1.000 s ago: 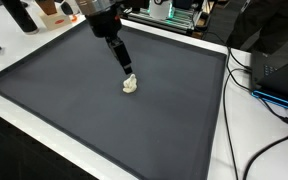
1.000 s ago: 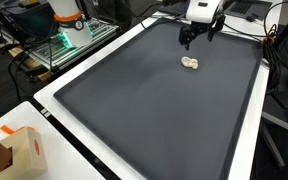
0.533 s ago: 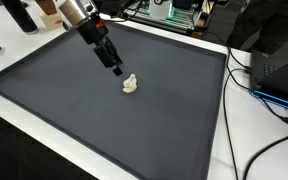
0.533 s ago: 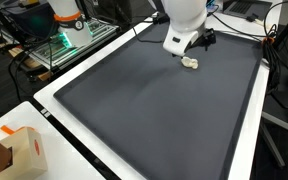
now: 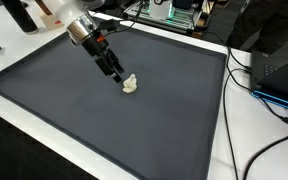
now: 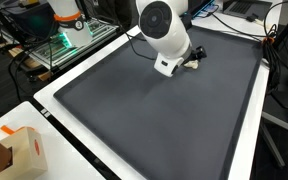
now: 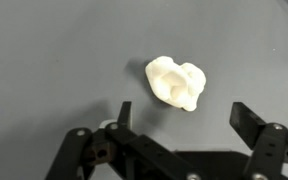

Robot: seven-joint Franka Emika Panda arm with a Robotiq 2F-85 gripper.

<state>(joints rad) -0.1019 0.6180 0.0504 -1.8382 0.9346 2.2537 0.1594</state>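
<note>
— Looking down, we see our gripper spread wide beside the small white lumpy blob on the dark grey mat.
— Soft, maybe. Coming in slanted, we could knock it away.

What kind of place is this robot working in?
Probably a lab or workshop: a big dark mat covers a white table, cables trail off its edge, and a wire rack of electronics stands beside it.
</note>
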